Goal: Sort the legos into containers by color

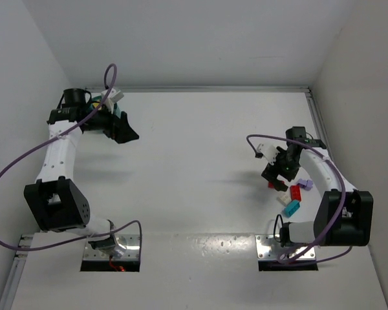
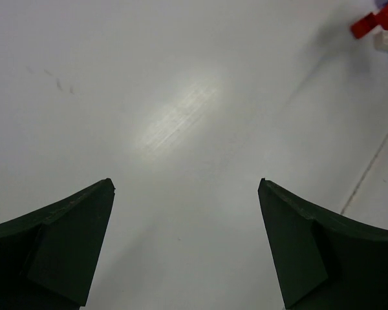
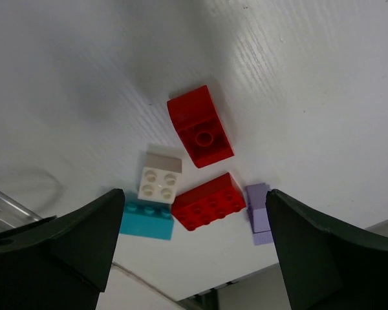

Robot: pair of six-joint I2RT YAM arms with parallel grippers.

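A cluster of legos lies on the white table at the right. In the right wrist view I see a red brick (image 3: 200, 126), a second red brick (image 3: 209, 201), a white brick (image 3: 160, 177), a cyan brick (image 3: 147, 219) and a purple brick (image 3: 258, 206). My right gripper (image 3: 194, 192) is open and empty above them, its fingers either side of the cluster. From above, the right gripper (image 1: 278, 175) hovers over the bricks' left edge. My left gripper (image 1: 124, 131) is open and empty at the far left, over bare table. The bowl is partly in view behind my left gripper.
The table's raised right edge (image 1: 318, 123) runs close to the bricks. The left wrist view catches the red brick (image 2: 372, 22) and the white brick (image 2: 386, 40) far off at its top right. The arm bases (image 1: 291, 248) sit at the near edge.
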